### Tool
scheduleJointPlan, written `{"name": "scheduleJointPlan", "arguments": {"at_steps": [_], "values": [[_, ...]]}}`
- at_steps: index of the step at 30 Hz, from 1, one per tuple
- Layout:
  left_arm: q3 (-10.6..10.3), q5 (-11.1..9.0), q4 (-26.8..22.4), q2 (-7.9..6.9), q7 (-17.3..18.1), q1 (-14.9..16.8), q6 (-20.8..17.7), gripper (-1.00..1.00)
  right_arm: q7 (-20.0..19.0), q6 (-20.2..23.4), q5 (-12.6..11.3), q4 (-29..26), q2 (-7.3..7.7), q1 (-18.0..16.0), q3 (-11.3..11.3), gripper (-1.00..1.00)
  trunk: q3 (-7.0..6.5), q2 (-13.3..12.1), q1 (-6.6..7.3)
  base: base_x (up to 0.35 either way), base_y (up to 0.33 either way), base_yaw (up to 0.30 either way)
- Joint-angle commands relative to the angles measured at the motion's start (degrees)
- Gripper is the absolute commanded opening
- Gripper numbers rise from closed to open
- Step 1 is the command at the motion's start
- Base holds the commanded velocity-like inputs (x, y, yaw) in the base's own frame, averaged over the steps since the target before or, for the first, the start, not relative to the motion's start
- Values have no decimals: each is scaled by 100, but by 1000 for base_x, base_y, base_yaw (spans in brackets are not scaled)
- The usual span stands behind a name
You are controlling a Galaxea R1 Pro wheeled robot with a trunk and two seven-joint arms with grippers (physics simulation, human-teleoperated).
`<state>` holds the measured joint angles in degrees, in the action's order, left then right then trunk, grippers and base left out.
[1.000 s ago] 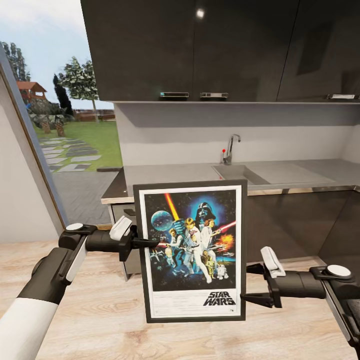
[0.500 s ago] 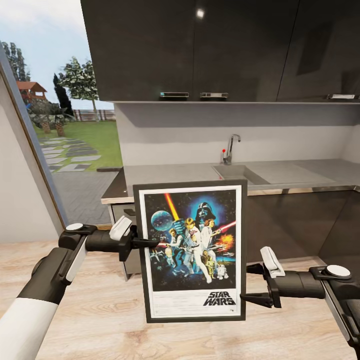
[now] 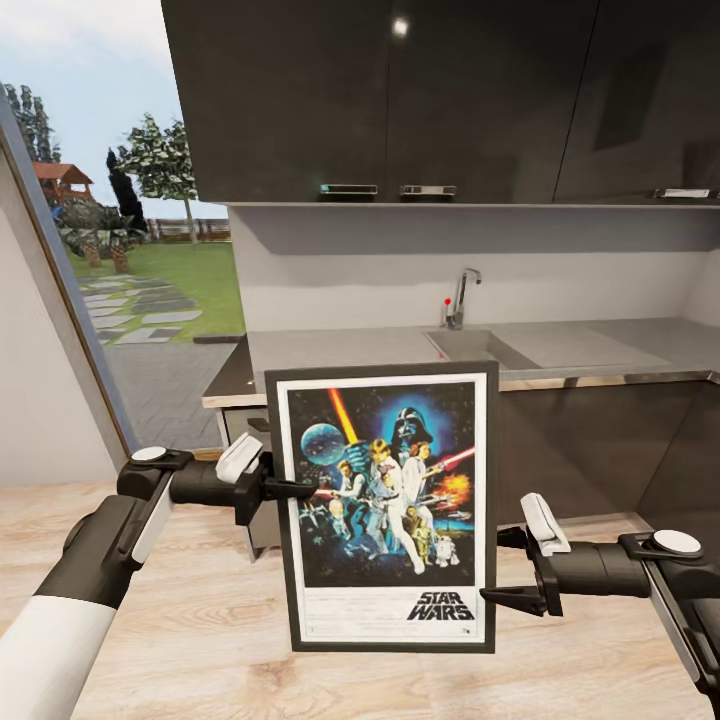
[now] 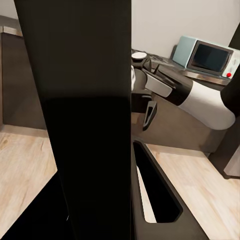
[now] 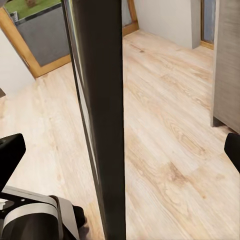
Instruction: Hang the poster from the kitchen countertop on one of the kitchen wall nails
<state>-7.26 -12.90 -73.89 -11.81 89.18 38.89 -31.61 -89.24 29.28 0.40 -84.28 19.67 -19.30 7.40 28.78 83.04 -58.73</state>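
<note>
The poster (image 3: 385, 505) was held upright above the wooden floor (image 3: 200, 640), in front of the kitchen counter (image 3: 340, 350) with its sink (image 3: 480, 348) and tap (image 3: 462, 295). The left claw (image 3: 300, 488) was clamped on its left edge. The right claw (image 3: 505, 568) was spread open at its right edge. Dark cabinets (image 3: 430, 100) were noted above.

I read one text: "STAR WARS", black block letters on the white lower border of the poster (image 3: 385, 505), toward its right corner.
</note>
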Motion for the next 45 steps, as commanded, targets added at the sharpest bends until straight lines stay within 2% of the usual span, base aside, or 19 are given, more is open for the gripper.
{"name": "scheduleJointPlan", "arguments": {"at_steps": [1, 17, 45], "values": [[-12, -19, 3, -6, -8, 4, -39, -100, -23, 60, 4, -2, 1, -4, 2, 100, 6, 4, 0, 0, 0, 0], [-12, -14, 14, -6, -6, 4, -39, -100, -31, -111, 4, -1, 2, 27, 6, 100, 6, 4, 0, 0, 0, 0], [-3, -11, 15, -15, -6, 4, -39, -100, -37, -142, 4, -7, 15, 52, 24, 100, 6, 4, 0, 0, 0, 0]]}}
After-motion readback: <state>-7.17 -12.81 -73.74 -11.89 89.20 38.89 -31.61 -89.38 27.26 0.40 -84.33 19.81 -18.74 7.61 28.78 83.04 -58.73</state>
